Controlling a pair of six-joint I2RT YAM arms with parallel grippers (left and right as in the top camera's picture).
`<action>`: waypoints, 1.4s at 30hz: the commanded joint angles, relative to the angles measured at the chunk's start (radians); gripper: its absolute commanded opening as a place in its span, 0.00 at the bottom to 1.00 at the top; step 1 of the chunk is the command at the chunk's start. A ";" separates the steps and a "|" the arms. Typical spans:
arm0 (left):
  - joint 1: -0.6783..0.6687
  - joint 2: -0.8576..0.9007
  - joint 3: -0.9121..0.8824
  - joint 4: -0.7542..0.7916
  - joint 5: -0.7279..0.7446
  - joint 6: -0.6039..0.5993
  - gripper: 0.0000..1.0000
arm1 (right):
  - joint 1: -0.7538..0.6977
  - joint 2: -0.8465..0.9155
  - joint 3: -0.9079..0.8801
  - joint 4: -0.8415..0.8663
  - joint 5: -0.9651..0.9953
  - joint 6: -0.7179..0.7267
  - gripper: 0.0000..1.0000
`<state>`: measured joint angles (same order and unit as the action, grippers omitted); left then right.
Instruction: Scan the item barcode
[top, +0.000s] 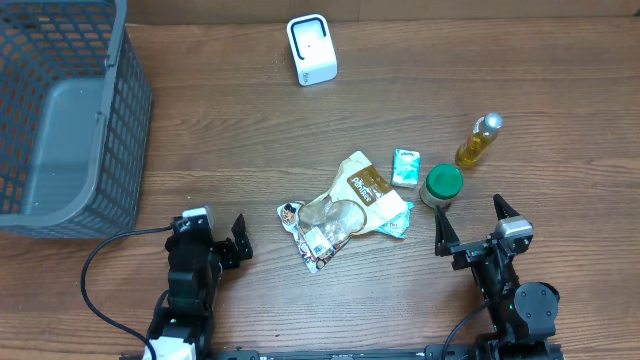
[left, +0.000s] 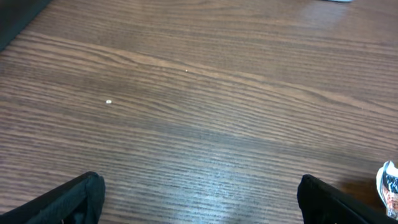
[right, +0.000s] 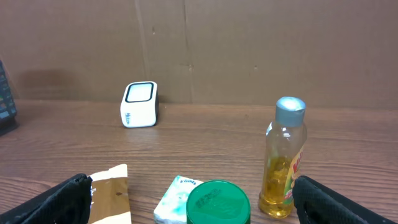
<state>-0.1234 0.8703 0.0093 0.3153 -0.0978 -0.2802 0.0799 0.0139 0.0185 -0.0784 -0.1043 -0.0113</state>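
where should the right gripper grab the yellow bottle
Its mid body, below the grey cap. The yellow bottle stands upright and narrow, so the right gripper could probably come in level from the near side, keeping right of the green-lidded jar beside it.

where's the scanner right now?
Overhead: the white scanner stands at the far edge of the table, centre, right of the grey basket and beyond the snack bag.

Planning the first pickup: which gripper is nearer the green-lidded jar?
Right. The right gripper is just short of the green-lidded jar; the left gripper is far to its left, past the snack pouches.
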 joint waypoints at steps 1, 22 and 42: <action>0.007 -0.033 -0.005 -0.021 0.002 0.023 1.00 | -0.002 -0.011 -0.011 0.004 0.001 -0.005 1.00; 0.006 -0.540 -0.005 -0.386 0.003 0.142 1.00 | -0.002 -0.011 -0.011 0.004 0.001 -0.005 1.00; 0.005 -0.866 -0.004 -0.393 0.045 0.198 1.00 | -0.002 -0.011 -0.011 0.004 0.001 -0.005 1.00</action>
<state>-0.1234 0.0261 0.0082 -0.0742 -0.0715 -0.1040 0.0799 0.0139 0.0185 -0.0788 -0.1043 -0.0113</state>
